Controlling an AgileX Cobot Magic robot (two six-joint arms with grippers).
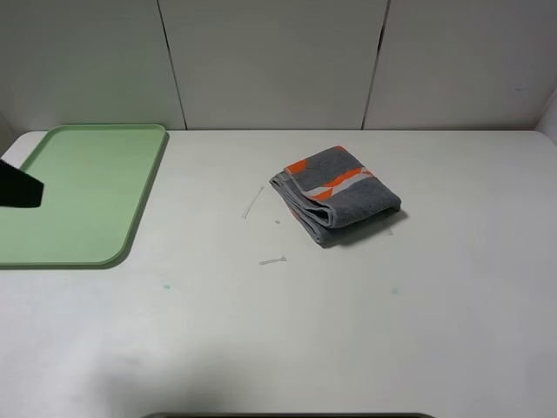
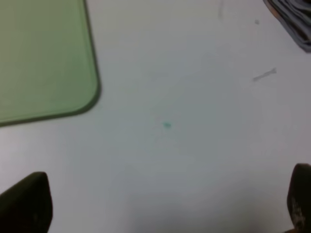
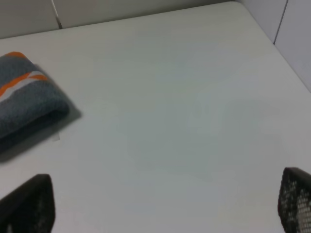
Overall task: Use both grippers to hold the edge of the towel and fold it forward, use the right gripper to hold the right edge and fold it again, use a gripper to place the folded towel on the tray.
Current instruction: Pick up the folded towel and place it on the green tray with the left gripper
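Left pincer: jaws spread wide, nothing between them, hanging over bare table near the tray's corner.
Right pincer: jaws wide apart too, gripping nothing, towel off to one side.
Towel: folded into a thick bundle, orange-and-white band on top, lying on the table well apart from the tray.
Tray: green, far left of the table.
White bits: two beside the towel, maybe plastic ties, too small to tell.

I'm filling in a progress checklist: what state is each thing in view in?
Pale green rectangular plastic tray: no towel on it.
Dark grey terry towel with orange-and-white band: folded, lying apart from the tray.
Left gripper: open, holding nothing.
Right gripper: open, holding nothing.
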